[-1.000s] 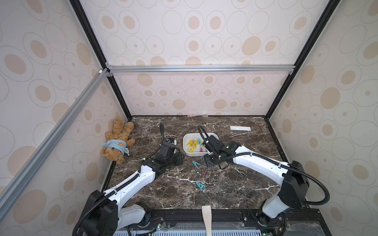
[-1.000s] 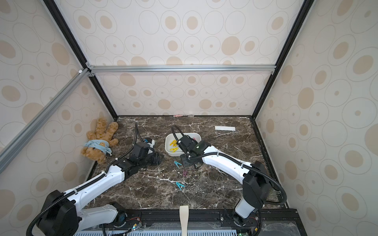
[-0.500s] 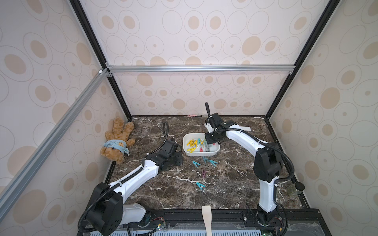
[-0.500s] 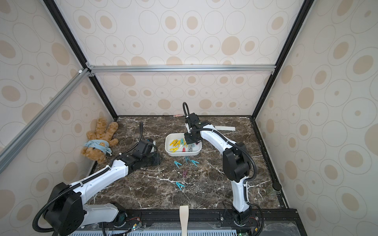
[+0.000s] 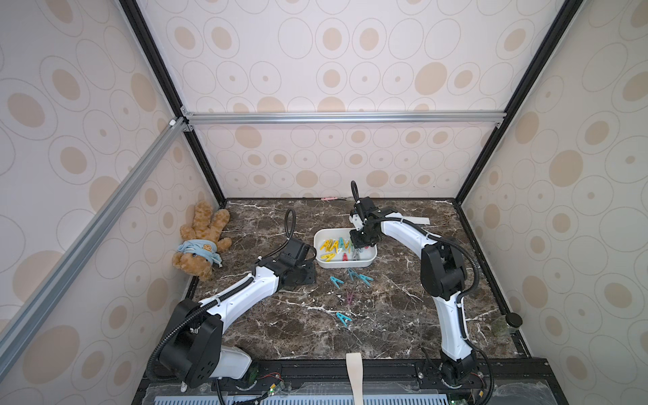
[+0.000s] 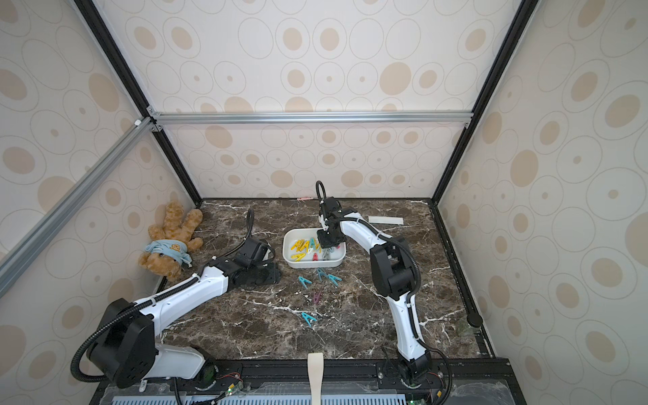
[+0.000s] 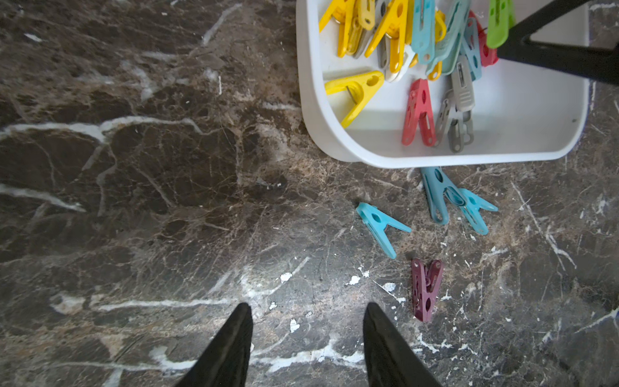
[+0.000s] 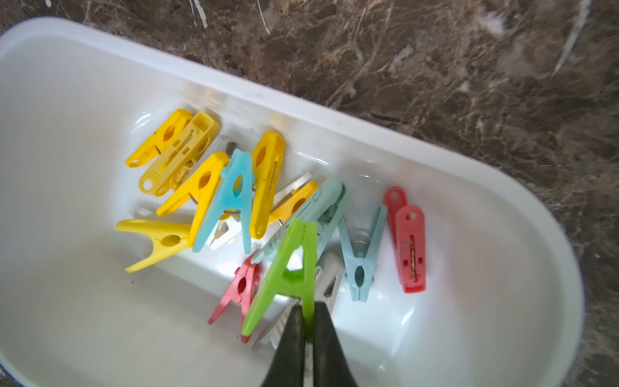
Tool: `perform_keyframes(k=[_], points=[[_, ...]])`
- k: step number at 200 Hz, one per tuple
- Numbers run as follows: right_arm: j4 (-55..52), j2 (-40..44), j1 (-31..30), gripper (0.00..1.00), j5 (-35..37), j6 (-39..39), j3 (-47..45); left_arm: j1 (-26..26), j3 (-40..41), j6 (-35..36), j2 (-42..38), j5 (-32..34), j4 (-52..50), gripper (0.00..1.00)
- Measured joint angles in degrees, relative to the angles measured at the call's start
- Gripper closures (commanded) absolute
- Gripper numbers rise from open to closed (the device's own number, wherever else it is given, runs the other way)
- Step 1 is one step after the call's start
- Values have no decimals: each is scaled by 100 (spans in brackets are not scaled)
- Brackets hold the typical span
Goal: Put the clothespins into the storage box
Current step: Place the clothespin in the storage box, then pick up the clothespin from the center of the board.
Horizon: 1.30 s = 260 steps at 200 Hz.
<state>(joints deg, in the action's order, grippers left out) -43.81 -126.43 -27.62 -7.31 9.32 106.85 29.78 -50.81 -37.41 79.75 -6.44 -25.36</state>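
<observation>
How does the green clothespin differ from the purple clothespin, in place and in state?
The green clothespin is pinched by one leg in the right gripper, over the storage box; the purple clothespin lies free on the table, outside it. The green one's legs spread wide; the purple one's look closer together. Both are small plastic pegs.

Storage box: white rounded plastic storage box point(image 5: 350, 263), plain all over.
Clothespins inside: small plastic clothespins point(image 8: 201, 187) in yellow, sky blue, mint, red, grey and white; one lime-green clothespin point(image 8: 288, 268).
Clothespins outside: teal clothespins point(image 7: 375, 217) and one purple clothespin point(image 7: 425, 291).
Worktop: dark brown marble worktop point(image 5: 385, 315), white veins.
Walls: cream wall panels point(image 5: 315, 52), beige dots inside thin rings.
Toy: golden-brown plush teddy bear point(image 5: 203, 231), pale blue wrap.
</observation>
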Motion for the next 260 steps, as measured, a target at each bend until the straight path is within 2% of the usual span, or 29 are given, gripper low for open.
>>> perform_keyframes(k=[13, 63, 90, 116, 158, 212, 260], points=[[-4, 0, 0, 80, 2, -15, 9, 0, -2, -2, 4, -42, -59, 44], [-39, 39, 4, 73, 42, -87, 22, 57, -2, -7, 4, -234, -177, 45], [-42, 474, 4, 70, 20, -79, -223, 238, -4, -28, 4, -330, -260, 47], [136, 1443, 4, 68, -46, -20, -984, 739, -4, -120, 28, -348, -345, 49], [605, 2920, -24, 67, -271, 205, -2450, 1878, 31, -660, 33, -330, -404, 52], [898, 3132, -203, 67, -459, 350, -3434, 3027, 297, -1624, 85, -286, -348, 52], [1178, 3195, -205, 67, -625, 433, -3628, 3388, 293, -2083, 623, -219, -149, 51]])
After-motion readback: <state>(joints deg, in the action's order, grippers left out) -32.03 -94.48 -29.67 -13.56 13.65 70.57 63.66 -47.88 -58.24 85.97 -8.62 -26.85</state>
